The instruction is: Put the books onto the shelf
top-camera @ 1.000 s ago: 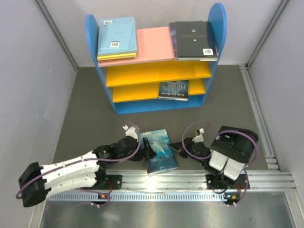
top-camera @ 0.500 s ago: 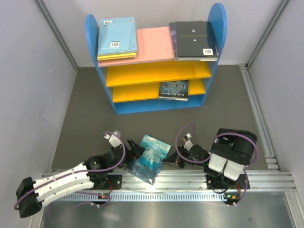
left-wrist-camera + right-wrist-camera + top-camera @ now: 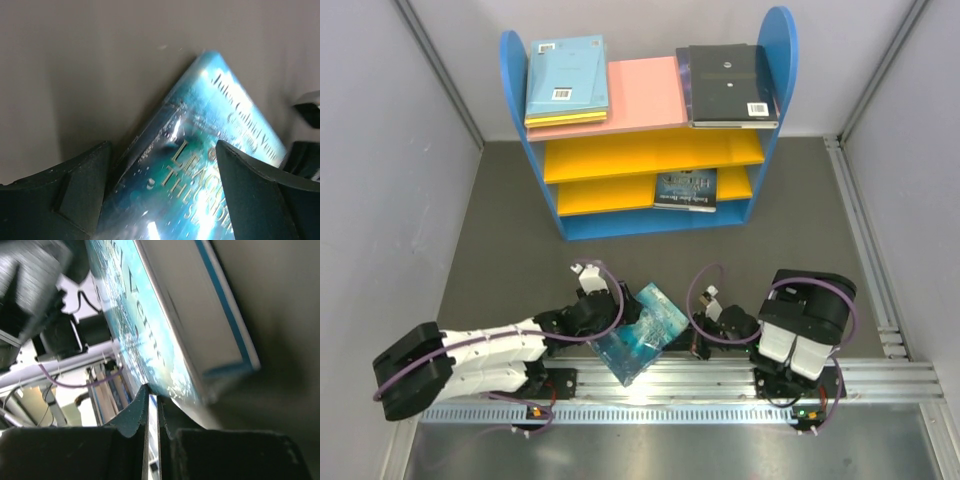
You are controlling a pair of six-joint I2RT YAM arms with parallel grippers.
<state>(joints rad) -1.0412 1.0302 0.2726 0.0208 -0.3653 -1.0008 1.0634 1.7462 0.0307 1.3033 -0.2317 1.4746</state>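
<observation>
Top camera first, and honestly most of this looks done. The small shelf with blue round-topped side panels [image 3: 513, 70] already carries a light blue paperback [image 3: 566, 78] lying flat on a yellow paperback [image 3: 565, 119] at the left end of its pink top board [image 3: 645, 92]. A black paperback [image 3: 728, 85] lies flat at the right end, and a dark purple-blue paperback [image 3: 686, 190] sits on the lowest yellow board. The one left over is the glossy teal paperback [image 3: 642, 335], well apart from the shelf down at the near edge of the dark grey tabletop [image 3: 510, 230]. It sits skewed, with one corner over the aluminium rail [image 3: 720, 375], the left claw [image 3: 616, 318] on one side of it and the right claw [image 3: 698, 338] on the other. The left wrist cam shows that claw spread wide with a corner of the teal paperback [image 3: 200, 165] poking up between the fingers. It's a blurry close-up, so I can't say if either finger actually presses on the cover. On the right wrist cam the claw [image 3: 152, 395] is pressed together with nothing in it, its tip right at the lower edge of the teal cover [image 3: 145, 330]. The book is tipped up enough there that the page block shows. So my read is last book, not properly gripped yet. The lift, the carry across and the set-down are all left, and there's bare room mid-top and on both yellow boards.
</observation>
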